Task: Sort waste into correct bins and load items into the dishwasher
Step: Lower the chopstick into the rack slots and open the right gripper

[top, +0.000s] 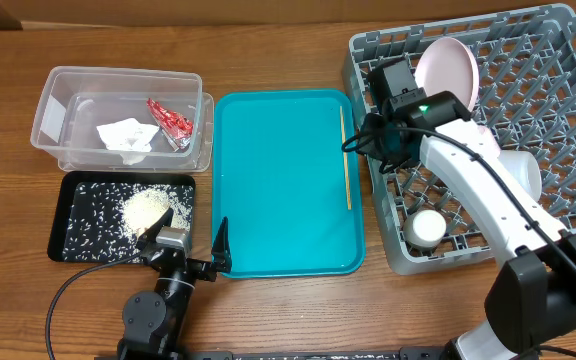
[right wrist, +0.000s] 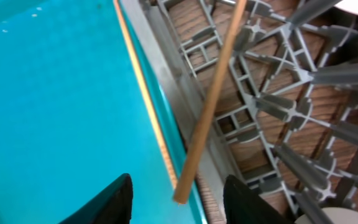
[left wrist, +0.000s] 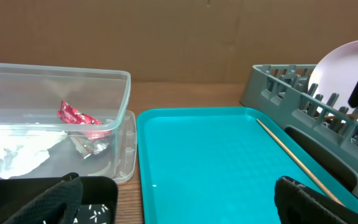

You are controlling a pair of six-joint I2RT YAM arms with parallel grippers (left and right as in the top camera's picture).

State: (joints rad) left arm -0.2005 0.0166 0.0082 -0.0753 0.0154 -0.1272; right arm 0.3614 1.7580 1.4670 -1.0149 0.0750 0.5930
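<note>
The clear tub (top: 58, 100) holds the white napkin (top: 128, 135) and the red wrapper (top: 170, 122). The black tray (top: 68, 190) holds the rice heap (top: 148, 208). The grey rack (top: 568, 60) holds the pink plate (top: 448, 68), a pale bowl (top: 523, 170) and a small white cup (top: 428, 228). One chopstick (top: 345, 160) lies on the teal tray's right edge. In the right wrist view, my right gripper (right wrist: 176, 202) is open over the rack's left wall. The end of the other chopstick (right wrist: 213, 99) hangs between the jaws, untouched, slanting into the rack. My left gripper (left wrist: 179, 205) is open and empty.
The teal tray (top: 278, 190) lies between the black tray and the rack. My left gripper (top: 193, 235) is raised at the tray's near left corner. My right arm (top: 488, 190) crosses above the rack's left half.
</note>
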